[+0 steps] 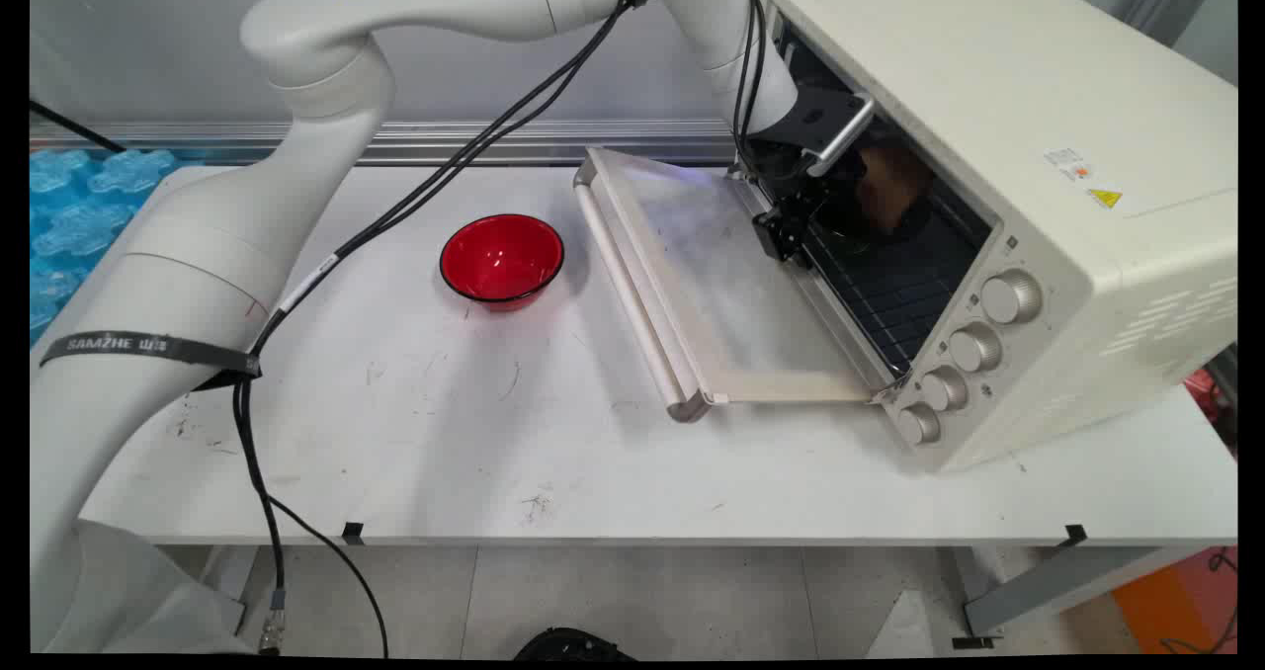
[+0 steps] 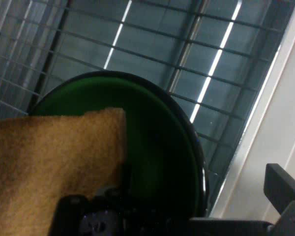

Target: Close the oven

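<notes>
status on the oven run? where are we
Done: oven door is down. In hand: the gripper is inside, at a green plate with toast on the rack; grip unclear. Left: nothing has reached the red bowl on the table.

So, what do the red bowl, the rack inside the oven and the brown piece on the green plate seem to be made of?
Red bowl: probably glossy plastic or glazed ceramic; it shows soft highlights. Rack: thin metal wire, with bright glints along the bars. Brown piece: grainy and matt, like toast or sponge; I cannot tell which. Green plate: smooth, slightly shiny, likely plastic.
</notes>
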Available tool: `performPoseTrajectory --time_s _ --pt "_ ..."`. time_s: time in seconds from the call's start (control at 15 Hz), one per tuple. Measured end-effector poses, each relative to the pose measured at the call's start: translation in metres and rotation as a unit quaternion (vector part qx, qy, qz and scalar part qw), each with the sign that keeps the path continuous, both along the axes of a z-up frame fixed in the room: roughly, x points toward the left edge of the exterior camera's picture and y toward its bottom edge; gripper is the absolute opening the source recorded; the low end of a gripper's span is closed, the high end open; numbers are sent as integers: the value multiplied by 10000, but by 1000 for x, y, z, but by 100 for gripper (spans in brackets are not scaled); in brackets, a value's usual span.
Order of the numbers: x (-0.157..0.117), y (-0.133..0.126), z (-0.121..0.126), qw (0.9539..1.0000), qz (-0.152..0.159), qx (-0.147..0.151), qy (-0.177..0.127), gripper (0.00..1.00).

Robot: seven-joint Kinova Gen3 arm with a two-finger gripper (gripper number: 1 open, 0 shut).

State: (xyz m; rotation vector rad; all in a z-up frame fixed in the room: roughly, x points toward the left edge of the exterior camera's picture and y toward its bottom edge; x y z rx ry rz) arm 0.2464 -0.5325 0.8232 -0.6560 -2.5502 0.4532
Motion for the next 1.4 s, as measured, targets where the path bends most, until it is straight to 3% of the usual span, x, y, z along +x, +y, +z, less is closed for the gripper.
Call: performPoseTrajectory --time_s 0.73,1.07,1.4 --pt "8 28 31 9996 188 211 82 100" --pt "23 49 54 9960 764 391 259 100" --pt "45 81 79 9852 1532 627 446 100"
